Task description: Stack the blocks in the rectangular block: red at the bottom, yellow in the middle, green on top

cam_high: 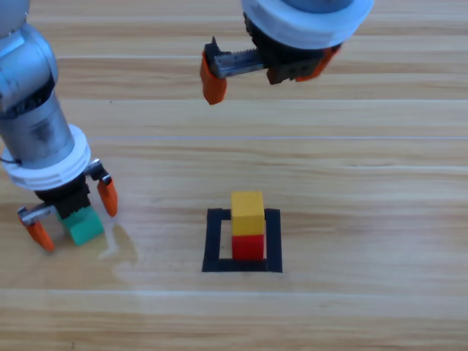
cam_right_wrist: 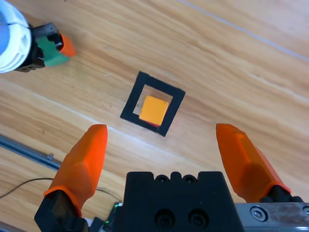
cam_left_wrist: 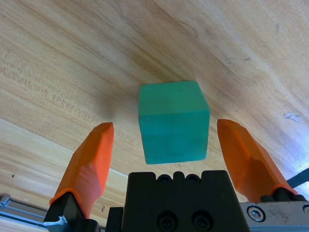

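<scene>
The left gripper [cam_high: 73,213] is down at the desk [cam_high: 365,219] on the picture's left, its jaws spread wide to either side of the green cube [cam_high: 85,227], which rests on the desk surface without being clamped. The yellow cube [cam_high: 247,213] sits on the red cube [cam_high: 248,246] inside the black tape outline [cam_high: 213,241]. The right gripper [cam_high: 267,69] hangs above near the top edge, jaws released and empty.

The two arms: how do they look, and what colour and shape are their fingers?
Both arms are grey metal cylinders. The left gripper and the right gripper each have a black body and two orange fingers that taper to a point. A toothed grey rail joins the fingers.
</scene>
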{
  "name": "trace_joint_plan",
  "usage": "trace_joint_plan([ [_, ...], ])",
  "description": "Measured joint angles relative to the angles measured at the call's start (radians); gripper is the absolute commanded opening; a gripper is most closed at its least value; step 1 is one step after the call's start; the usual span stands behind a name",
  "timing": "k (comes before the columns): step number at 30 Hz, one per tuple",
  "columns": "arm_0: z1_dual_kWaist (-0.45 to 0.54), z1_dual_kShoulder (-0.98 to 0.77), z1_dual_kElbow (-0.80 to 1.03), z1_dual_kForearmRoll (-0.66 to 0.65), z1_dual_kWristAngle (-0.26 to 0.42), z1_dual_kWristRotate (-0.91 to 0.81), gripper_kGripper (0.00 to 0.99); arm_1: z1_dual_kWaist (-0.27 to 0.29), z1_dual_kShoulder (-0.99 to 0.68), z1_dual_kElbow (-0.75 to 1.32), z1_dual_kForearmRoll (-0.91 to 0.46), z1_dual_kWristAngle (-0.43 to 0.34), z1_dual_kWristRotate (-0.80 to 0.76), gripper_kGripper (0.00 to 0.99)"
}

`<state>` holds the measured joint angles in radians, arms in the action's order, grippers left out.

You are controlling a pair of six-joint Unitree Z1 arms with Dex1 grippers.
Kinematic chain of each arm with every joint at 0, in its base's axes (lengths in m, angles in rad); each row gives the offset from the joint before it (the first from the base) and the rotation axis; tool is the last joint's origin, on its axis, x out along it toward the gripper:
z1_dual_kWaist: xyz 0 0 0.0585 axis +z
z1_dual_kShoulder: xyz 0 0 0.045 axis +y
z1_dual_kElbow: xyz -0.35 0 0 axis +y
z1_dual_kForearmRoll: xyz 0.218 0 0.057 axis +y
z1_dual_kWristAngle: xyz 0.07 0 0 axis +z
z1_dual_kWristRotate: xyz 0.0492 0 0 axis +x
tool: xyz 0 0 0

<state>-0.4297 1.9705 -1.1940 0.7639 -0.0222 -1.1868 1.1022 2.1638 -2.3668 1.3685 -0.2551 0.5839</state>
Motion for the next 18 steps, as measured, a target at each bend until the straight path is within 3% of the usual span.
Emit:
trace_joint_plan([
  [3,0.001,0.0,0.015,-0.023,0.0,0.0,0.827,-0.016,-0.123,0.399,-0.311,0.09,-0.12,0.988],
  [5,0.001,0.0,0.019,-0.026,0.0,0.0,0.719,-0.038,-0.229,0.723,-0.577,0.184,-0.187,0.988],
  [7,0.001,0.0,0.025,-0.034,0.001,0.0,0.601,-0.066,-0.33,0.939,-0.712,0.209,-0.273,0.988],
  [11,0.002,0.0,0.043,-0.045,0.001,0.007,0.383,-0.119,-0.519,1.012,-0.733,0.132,-0.408,0.988],
  [13,0.002,0.0,0.043,-0.048,0.004,0.024,0.331,-0.131,-0.583,1.035,-0.748,0.092,-0.429,0.988],
  [18,0.002,0.001,0.012,-0.037,0.013,0.11,0.172,-0.135,-0.591,1.066,-0.748,0.087,-0.487,0.988],
])
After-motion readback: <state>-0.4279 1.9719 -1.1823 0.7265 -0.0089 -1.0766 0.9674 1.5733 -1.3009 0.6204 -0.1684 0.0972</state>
